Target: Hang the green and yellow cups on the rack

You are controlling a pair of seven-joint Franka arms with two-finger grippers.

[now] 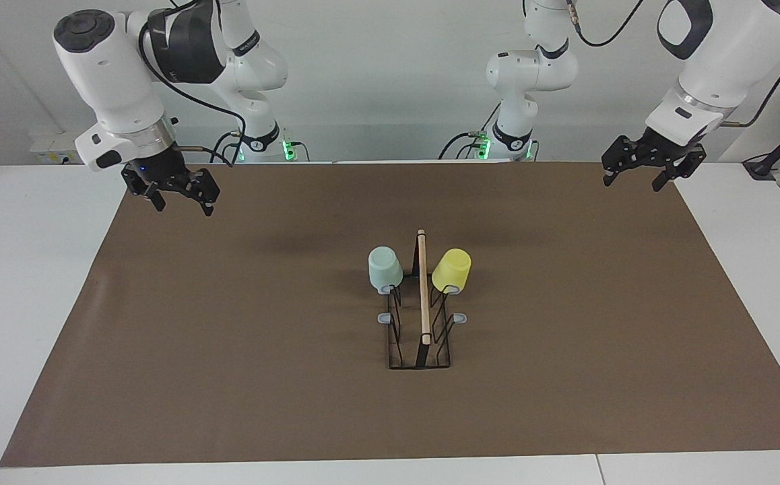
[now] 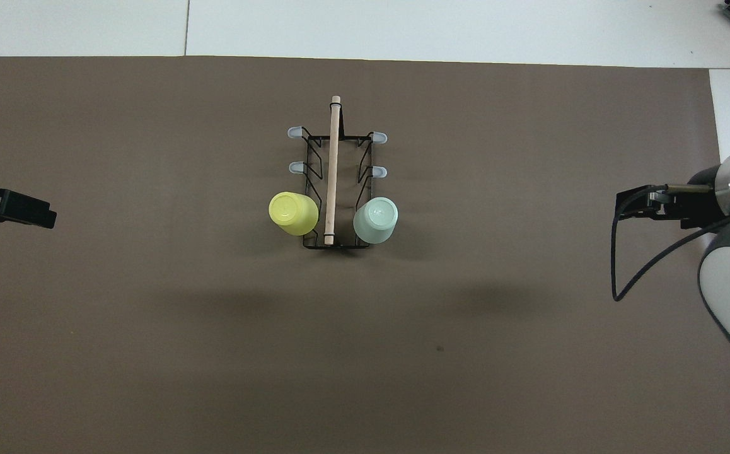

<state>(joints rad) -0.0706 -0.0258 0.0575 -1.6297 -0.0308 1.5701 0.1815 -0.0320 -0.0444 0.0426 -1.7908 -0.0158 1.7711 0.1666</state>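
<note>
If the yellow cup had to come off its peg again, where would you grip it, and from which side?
I'd grip the yellow cup across its tapered wall, near the closed base that points up. It hangs upside down and tilted outward on a rack peg, so come from above on the left arm's side, away from the wooden rod, and lift along the peg's slant.
</note>
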